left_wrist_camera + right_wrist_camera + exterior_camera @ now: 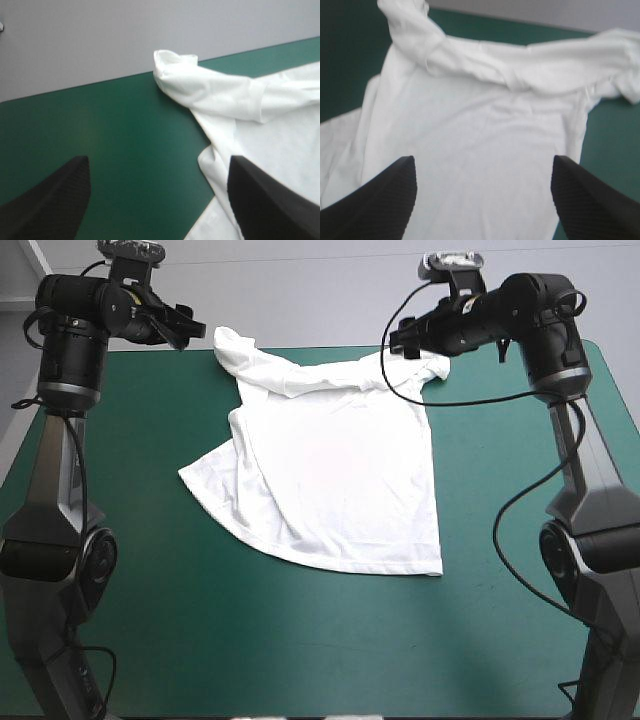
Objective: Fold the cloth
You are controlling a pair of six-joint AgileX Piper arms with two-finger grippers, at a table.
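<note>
Roughly flat T-shirt [330, 470] on table [200, 640].

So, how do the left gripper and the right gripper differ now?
The left gripper hovers by the T-shirt's far left corner, the right gripper by its far right. The left gripper faces mostly bare teal-green cover; the right gripper faces white cloth. Both pairs of jaws stand open, empty.

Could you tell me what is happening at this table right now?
Two robot arms are working on a white T-shirt, which lies spread mostly flat on the teal-green table, its far edge rumpled. The left gripper and right gripper hover open near the shirt's far corners; neither holds it. No fold is made yet.
</note>
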